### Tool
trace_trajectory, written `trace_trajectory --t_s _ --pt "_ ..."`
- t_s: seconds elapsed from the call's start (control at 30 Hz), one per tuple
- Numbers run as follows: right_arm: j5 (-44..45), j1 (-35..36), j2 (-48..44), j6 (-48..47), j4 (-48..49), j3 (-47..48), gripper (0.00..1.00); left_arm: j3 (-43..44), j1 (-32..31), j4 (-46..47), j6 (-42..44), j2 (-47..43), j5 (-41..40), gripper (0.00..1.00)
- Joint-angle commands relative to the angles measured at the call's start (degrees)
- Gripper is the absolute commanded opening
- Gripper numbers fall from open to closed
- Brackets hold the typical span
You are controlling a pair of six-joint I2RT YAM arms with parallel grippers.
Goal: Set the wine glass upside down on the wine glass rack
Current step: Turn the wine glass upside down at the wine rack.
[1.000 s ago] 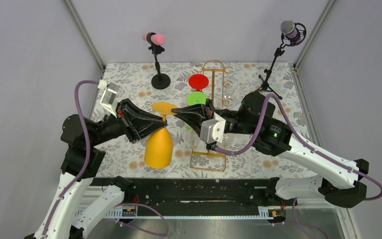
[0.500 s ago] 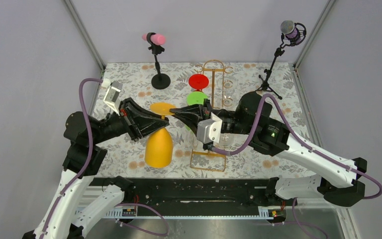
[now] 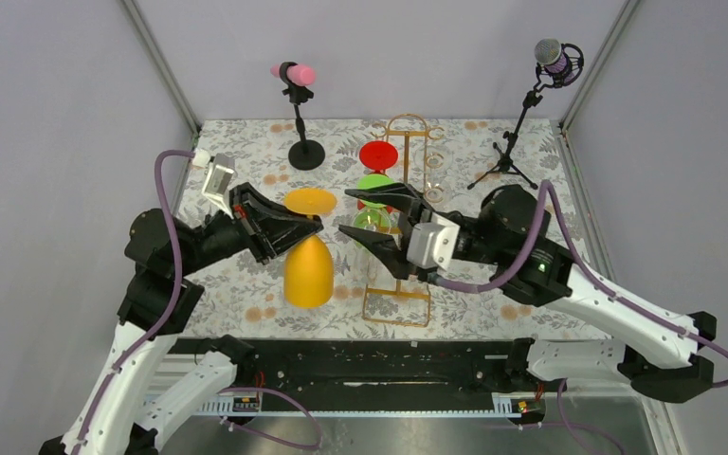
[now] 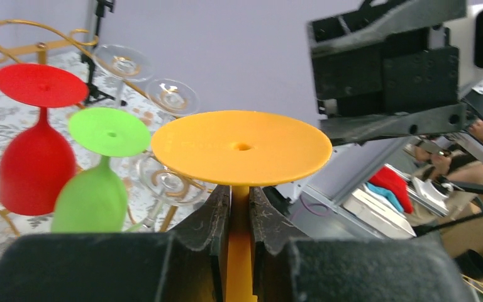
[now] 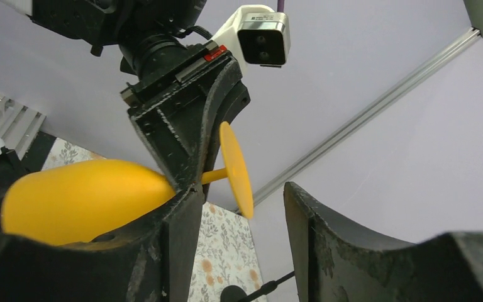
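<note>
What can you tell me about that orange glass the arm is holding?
The orange wine glass looks like opaque plastic: a rounded bowl, thin stem and flat disc foot with a small central dimple. It is upside down, foot uppermost, left of the gold rack. The left gripper is shut on its stem; nothing else visibly touches it.

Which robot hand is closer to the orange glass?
Left. The left gripper grips the stem of the orange glass; the right gripper, open, hangs beside its foot, not touching.
</note>
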Motion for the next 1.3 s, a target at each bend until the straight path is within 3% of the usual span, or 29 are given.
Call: trace_trajectory --t_s 0.0,0.1,0.17,0.3,0.37,0.47,0.7,0.83,1.07,1.27 --pt "-1.1 0.0 -6.3 6.1 3.3 -3.1 0.59 4.7 0.0 0.0 6.4 1.2 -9.4 0.0" --pt "-1.9 0.1 -9.5 10.2 2.5 -4.0 0.59 7.3 0.3 -1.6 10.5 3.5 -12.1 0.0" --pt "3.1 0.0 -10.0 14.4 -2.6 -0.5 0.58 8.4 0.6 -0.9 11.9 5.1 -12.3 0.0" --pt "22.2 -2.0 -2.4 24.1 -28.2 20.1 0.57 6.9 1.7 5.4 14.1 7.1 -11.5 0.0" --pt "22.4 -5.4 1.0 26.9 -36.5 26.7 0.58 4.7 3.1 10.4 15.7 7.9 -10.1 0.0" --pt "16.7 -14.8 3.2 36.5 -41.0 30.0 0.6 0.5 7.8 20.3 14.2 9.4 -7.9 0.0" --pt "10.3 -40.0 -1.5 60.2 -34.8 16.2 0.6 -7.2 17.7 52.6 3.5 18.5 1.5 0.0" --pt "9.5 -49.0 -5.0 66.2 -34.6 8.6 0.61 -6.0 17.8 57.2 5.8 23.3 2.1 0.0" --pt "11.4 -55.1 -16.6 67.9 -33.3 -4.8 0.62 -1.8 17.8 58.5 11.2 31.9 4.7 0.0" --pt "11.7 -55.5 -21.2 67.5 -35.4 -9.3 0.62 2.6 17.5 66.5 9.1 41.4 9.5 0.0"
